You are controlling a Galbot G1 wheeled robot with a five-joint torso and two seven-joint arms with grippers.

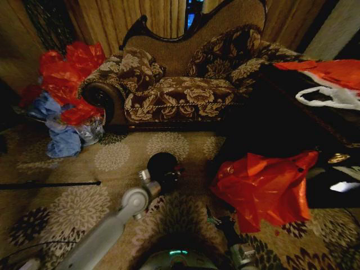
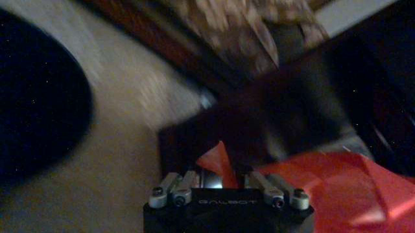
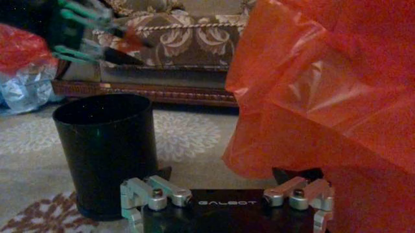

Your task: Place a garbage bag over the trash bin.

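Before you, in the head view, the thin, glossy, crinkled deep-red plastic garbage bag (image 1: 264, 188) hangs in a loose bunch at the right, above the patterned carpet (image 1: 84, 208) and against a dark table edge (image 1: 270, 112). The right gripper (image 3: 232, 179) sits at the bag's lower edge: in its wrist view the plastic billows directly ahead and over one side, with a red fold lying between the spread finger linkages, but you cannot tell whether the tips are pressed on it. The left gripper (image 1: 175, 171) hovers just over the small round black cylindrical trash bin (image 1: 162, 164), near the bag's left side. In the left wrist view a red tongue of plastic (image 2: 217, 162) rises between its linkages, yet the fingertips are lost in dark blur, so their state cannot be told either. The bin stands upright on the carpet, beside the bag and apart from it; its rim is bare and its interior shows only darkness. Behind it stands a floral upholstered sofa (image 1: 185, 84), with a heap of red and blue bags (image 1: 64, 101) at its left end.
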